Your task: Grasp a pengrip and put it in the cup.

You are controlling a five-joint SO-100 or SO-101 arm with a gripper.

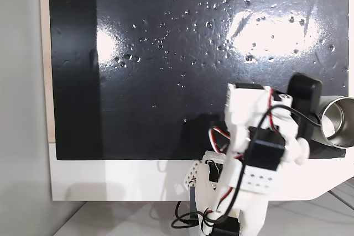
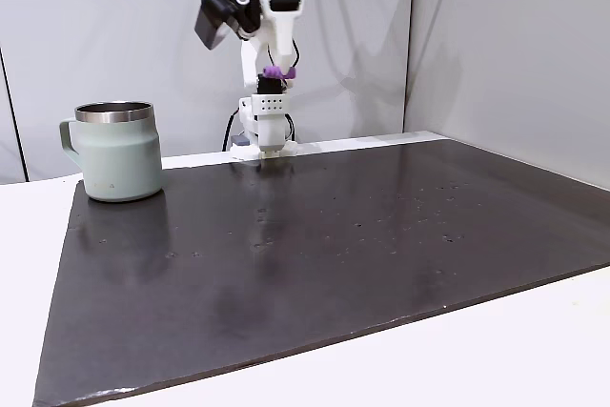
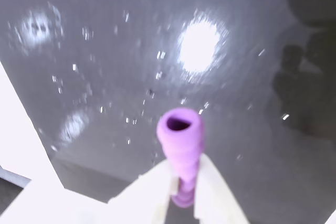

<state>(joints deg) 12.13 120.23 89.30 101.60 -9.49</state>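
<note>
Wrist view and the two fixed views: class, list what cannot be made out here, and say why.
- Cup: cut by the right edge of a fixed view; its inside is only partly seen.
- Pengrip: lower end hidden between the white fingers in the wrist view; a tiny purple speck in a fixed view.
- Mat: blurred, glare-washed in the wrist view.

Pengrip and cup.
Light-purple ribbed pengrip, hollow end showing, pinched between the jaws and raised above the table; grey-green steel-rimmed cup, with a side handle, upright on the dark mat's corner.
</note>
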